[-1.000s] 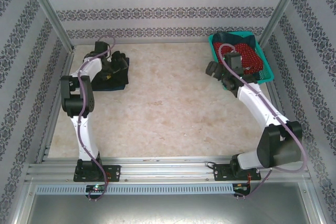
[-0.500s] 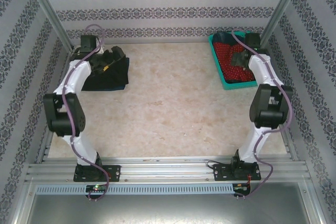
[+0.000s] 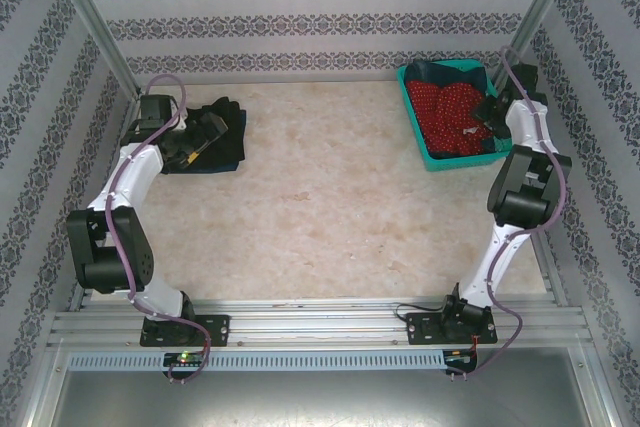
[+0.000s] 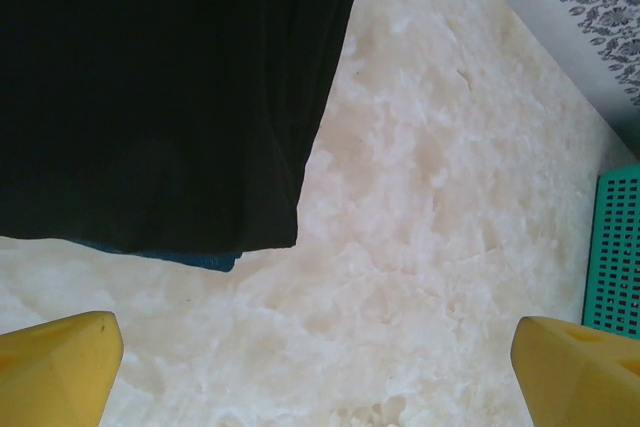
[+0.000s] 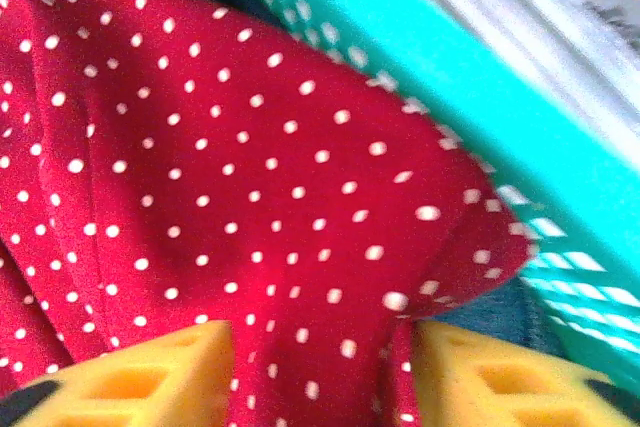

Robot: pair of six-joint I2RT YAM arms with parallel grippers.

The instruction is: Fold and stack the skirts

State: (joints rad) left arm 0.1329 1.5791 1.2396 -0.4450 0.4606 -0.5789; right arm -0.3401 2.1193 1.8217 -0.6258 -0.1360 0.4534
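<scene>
A red skirt with white dots lies bunched in the teal basket at the back right. My right gripper is down in the basket. In the right wrist view its yellow fingers close in on a gathered fold of the red skirt from both sides, but the gripper is not yet shut on it. Dark blue denim shows beneath. At the back left a folded black skirt lies on a blue denim one. My left gripper hovers over it, open, with bare table between the fingers.
The basket wall runs close along the right of my right gripper, with the patterned side wall just behind it. The basket's mesh corner appears far off in the left wrist view. Pale marble tabletop spans the middle.
My right arm swung from the basket's front left to its right side and is closing on the red skirt. The left arm drew back toward the left wall, its gripper still open.
</scene>
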